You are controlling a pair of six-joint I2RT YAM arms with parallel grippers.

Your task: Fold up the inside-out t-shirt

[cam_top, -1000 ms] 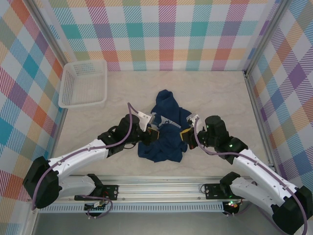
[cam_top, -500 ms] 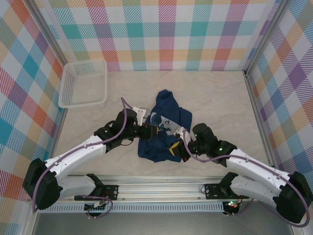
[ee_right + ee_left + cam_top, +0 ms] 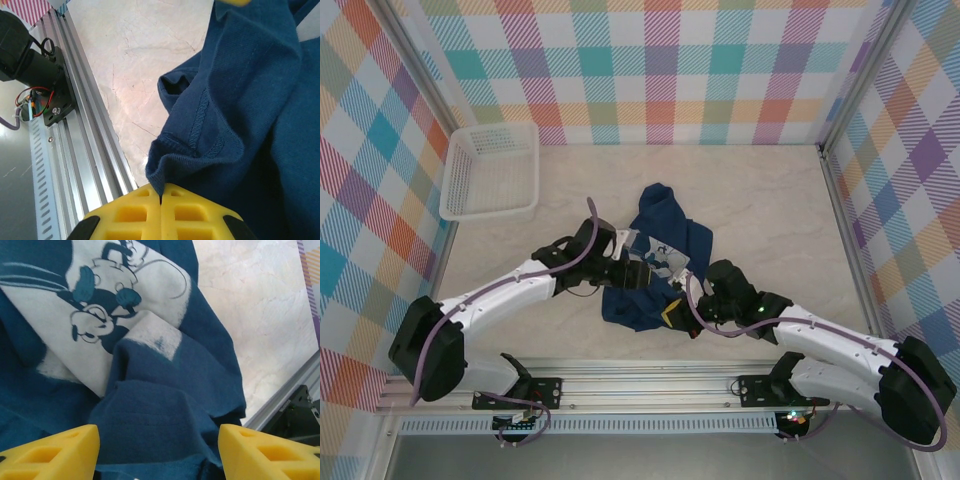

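The inside-out t-shirt (image 3: 658,208) is lying crumpled near the middle of the worktop (image 3: 770,210), bunched between the two arms. The left hand (image 3: 636,274) is hovering over its left part with fingers spread wide. In the left wrist view, a raised fold of navy cloth (image 3: 165,410) is sitting between and beyond the two yellow fingertips (image 3: 55,452), and neither tip is clearly gripping it. The pale cartoon print (image 3: 100,315) is showing just past that fold.

The right hand (image 3: 674,314) is sitting at the shirt's near right corner, fingers pressed together. In the right wrist view, they (image 3: 160,210) are pinching a stitched hem edge of the shirt (image 3: 250,125), and the cloth is rising away from the pinch in folds.

The shirt's near edge is lying close to the aluminium rail (image 3: 85,150) along the front of the worktop, with a narrow strip of bare marbled surface (image 3: 140,65) between them. Wider bare surface is stretching behind the shirt and to its right. A white basket (image 3: 490,170) is sitting in the far left corner, well apart from the shirt.
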